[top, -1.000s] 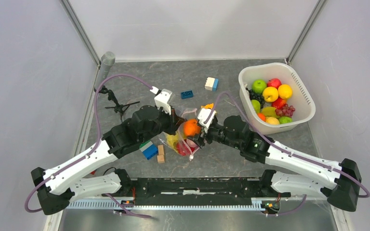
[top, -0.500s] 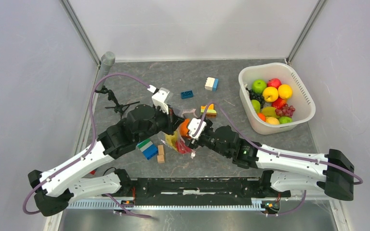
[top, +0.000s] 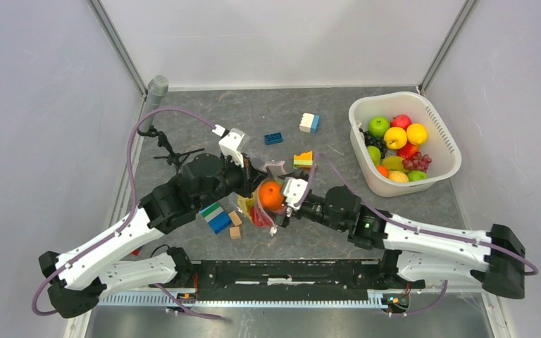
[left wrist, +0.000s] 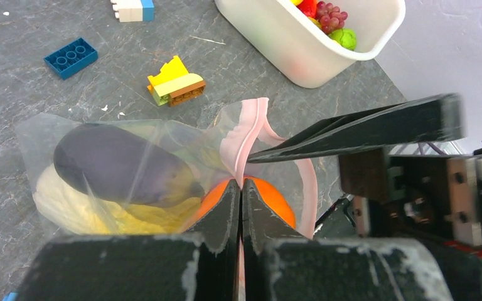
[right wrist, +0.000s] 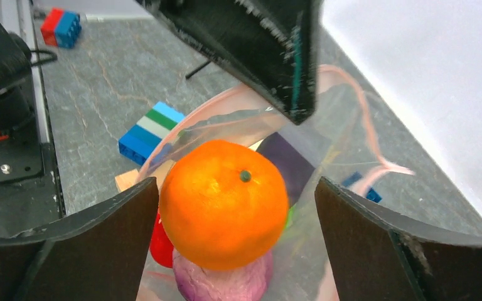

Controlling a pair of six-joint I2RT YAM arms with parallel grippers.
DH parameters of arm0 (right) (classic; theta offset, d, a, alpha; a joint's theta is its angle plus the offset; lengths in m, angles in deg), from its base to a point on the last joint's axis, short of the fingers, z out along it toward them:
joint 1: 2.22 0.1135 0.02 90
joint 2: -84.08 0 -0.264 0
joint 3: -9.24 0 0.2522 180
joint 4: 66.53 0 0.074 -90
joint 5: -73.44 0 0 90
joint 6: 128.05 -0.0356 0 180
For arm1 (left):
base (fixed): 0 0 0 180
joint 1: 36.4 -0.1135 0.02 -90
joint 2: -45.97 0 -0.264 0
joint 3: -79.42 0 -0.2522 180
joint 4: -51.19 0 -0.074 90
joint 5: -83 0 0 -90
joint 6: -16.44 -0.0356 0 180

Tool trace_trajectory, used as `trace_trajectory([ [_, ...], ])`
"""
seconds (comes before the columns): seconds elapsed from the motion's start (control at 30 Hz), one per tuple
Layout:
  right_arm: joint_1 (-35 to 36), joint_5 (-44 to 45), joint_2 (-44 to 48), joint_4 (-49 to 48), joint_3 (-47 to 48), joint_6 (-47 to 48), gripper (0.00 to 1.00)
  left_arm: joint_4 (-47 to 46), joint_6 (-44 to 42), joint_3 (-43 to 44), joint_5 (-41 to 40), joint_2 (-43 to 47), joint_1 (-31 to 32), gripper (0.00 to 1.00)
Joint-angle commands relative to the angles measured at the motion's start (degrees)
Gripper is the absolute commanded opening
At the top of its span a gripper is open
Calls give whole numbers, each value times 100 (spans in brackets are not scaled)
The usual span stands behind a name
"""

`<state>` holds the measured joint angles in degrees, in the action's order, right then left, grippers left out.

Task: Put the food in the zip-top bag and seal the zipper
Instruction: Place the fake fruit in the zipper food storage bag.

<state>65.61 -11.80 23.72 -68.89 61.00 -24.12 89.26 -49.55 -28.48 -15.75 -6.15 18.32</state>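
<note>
The clear zip-top bag (top: pixel 259 214) lies between my two grippers, its mouth held up. My left gripper (left wrist: pixel 241 185) is shut on the pink zipper (left wrist: pixel 251 125) at the bag's rim; it also shows in the top view (top: pixel 252 184). An orange (right wrist: pixel 224 202) sits in the bag's mouth on top of a purple food (right wrist: pixel 226 283) and a red one (right wrist: pixel 159 246). A purple eggplant (left wrist: pixel 113 162) and yellow food (left wrist: pixel 78 200) lie deeper inside. My right gripper (right wrist: pixel 235 188) is open, its fingers on either side of the orange and clear of it.
A white basket (top: pixel 438 172) with several more toy fruits stands at the right. Building blocks lie around: blue (top: pixel 273 138), white-blue (top: pixel 309 122), yellow-orange (top: pixel 303 159), blue-green (top: pixel 216 217) and small tan ones (top: pixel 234 225). A black stand (top: pixel 172 151) lies at the left.
My right gripper moved the orange a little left at the bag's mouth, opened wider and drew back a little. The orange now rests on the food in the bag. The left gripper kept its hold.
</note>
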Motion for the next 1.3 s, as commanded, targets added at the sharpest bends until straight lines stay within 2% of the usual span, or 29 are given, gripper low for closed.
trace_trajectory([
  [0.0, 20, -163, 752, -376, -87, -183, 95, -313, 16, 152, -148, 224, -19, 3],
  [0.1, 19, -221, 1043, -147, -96, -295, 71, -305, 1, 133, -173, 194, -14, 3],
  [0.2, 19, -297, 1075, 324, -27, -433, 38, -322, 7, 133, -143, 156, -14, 3],
  [0.27, 19, -411, 1008, 599, -12, -567, 22, -339, -6, 133, -130, 132, -14, 3],
  [0.37, 19, -963, 904, 861, -42, -749, 13, -350, -9, 133, -136, 110, -15, 3],
  [0.6, 19, -874, 1007, 470, -440, -935, 8, -366, 7, 140, -106, 66, -18, 3],
  [0.7, 19, -590, 651, 596, -305, -895, 7, -371, 16, 159, -71, 53, -19, 3],
  [0.8, 19, -39, 154, 576, -99, -901, 7, -375, 25, 159, -56, 53, -15, 3],
  [0.9, 4, 458, -117, 48, -91, -831, 7, -375, 48, 151, 25, 44, -16, 3],
  [1.17, -245, 791, -303, -848, -3, -930, 8, -353, 69, 151, 101, 66, -14, 3],
  [1.27, -332, 745, -146, -612, -30, -1071, 11, -332, 68, 143, 69, 70, -15, 3],
])
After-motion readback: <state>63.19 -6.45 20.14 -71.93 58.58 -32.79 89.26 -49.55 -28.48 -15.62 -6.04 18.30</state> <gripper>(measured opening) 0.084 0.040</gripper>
